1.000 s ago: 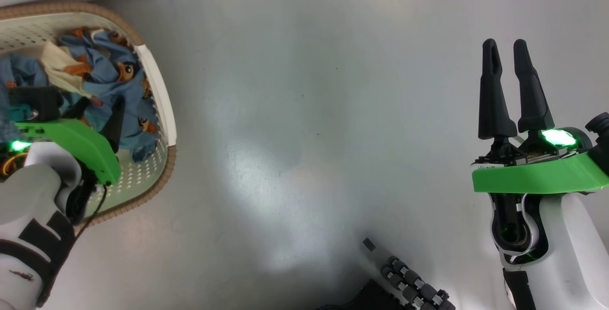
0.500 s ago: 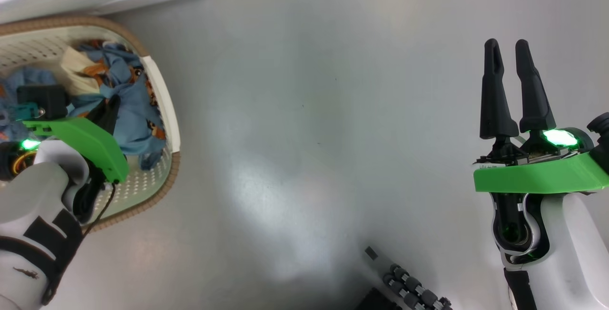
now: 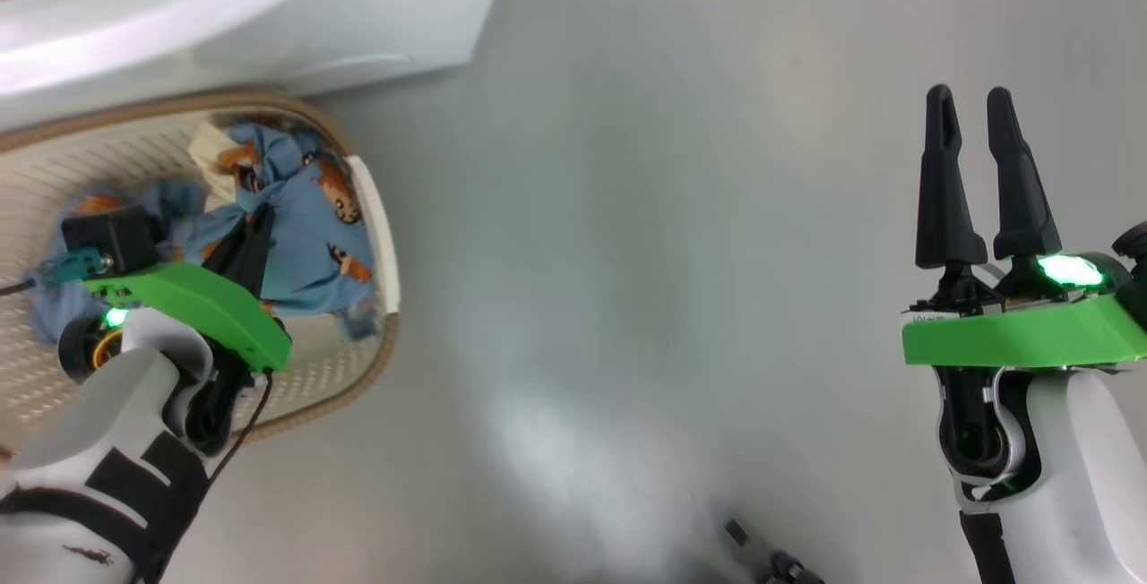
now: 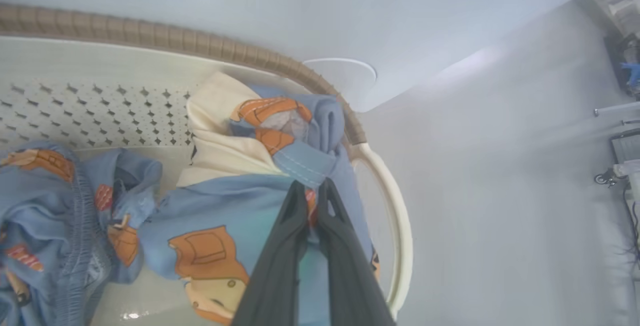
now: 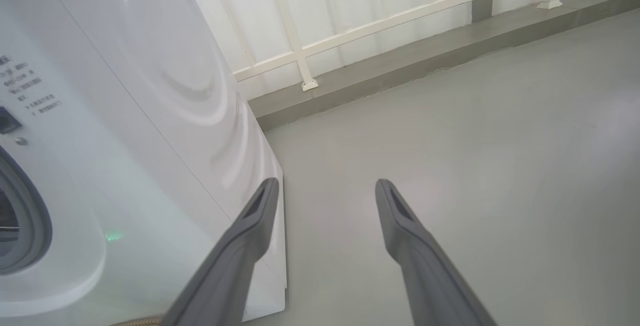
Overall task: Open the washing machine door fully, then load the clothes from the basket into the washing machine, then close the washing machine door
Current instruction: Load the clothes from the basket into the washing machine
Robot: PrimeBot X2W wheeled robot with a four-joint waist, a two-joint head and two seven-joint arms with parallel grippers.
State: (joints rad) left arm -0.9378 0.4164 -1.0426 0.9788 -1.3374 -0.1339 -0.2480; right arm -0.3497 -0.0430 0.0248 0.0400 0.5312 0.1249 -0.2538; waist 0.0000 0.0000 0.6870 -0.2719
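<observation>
The cream basket [image 3: 375, 217] with its brown rim stands on the floor at the left, just in front of the white washing machine [image 3: 269, 20]. The clothes [image 3: 309, 235], light blue with orange bears, lie inside it. My left gripper [image 3: 254, 230] reaches down into the basket, shut on a fold of one blue garment [image 4: 235, 206], fingertips pinched together [image 4: 312, 191]. A second garment [image 4: 60, 201] lies further left in the basket [image 4: 395, 216]. My right gripper [image 3: 972, 109] is open and empty over bare floor at the right. The washing machine door is partly in view.
The right wrist view has the right gripper [image 5: 325, 186] beside the washer's front corner [image 5: 150, 131], with the grey gasket [image 5: 35, 216] at the left edge. A white railing [image 5: 390, 21] and a low kerb run behind it. Grey floor [image 3: 645, 253] lies between the arms.
My left gripper has shut on the blue garment and begun to lift it. The head view has shifted, bringing more of the washer in. The right gripper stays open.
</observation>
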